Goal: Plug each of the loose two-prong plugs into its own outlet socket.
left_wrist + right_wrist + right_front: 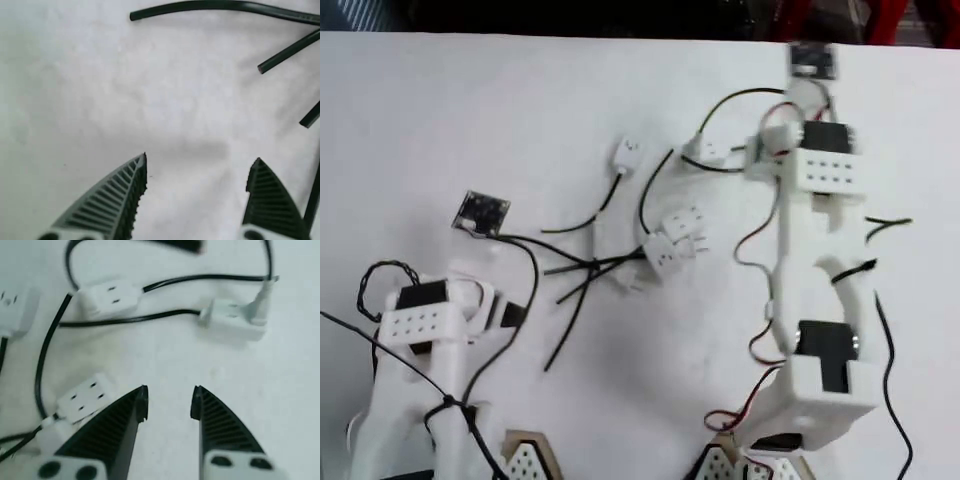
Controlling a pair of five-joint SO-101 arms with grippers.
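Observation:
Several white outlet sockets on black cables lie mid-table. A pair of sockets (675, 240) sits at the centre, another socket (705, 150) lies farther back, and a white outlet socket lies left of it. My right gripper (170, 388) is open above bare table, beside a slotted socket block (82, 397). Beyond it lie one socket (107, 295) and a second socket (232, 317) with a white plug at its end. My left gripper (201, 159) is open over bare table, with cut black cable ends (280, 55) ahead of it.
Loose black cables (570, 270) fan out between the two arms. The right arm (815, 260) stretches along the right side of the table, and the left arm (420, 320) sits at the front left. Wooden-edged parts (525, 455) stand at the front edge.

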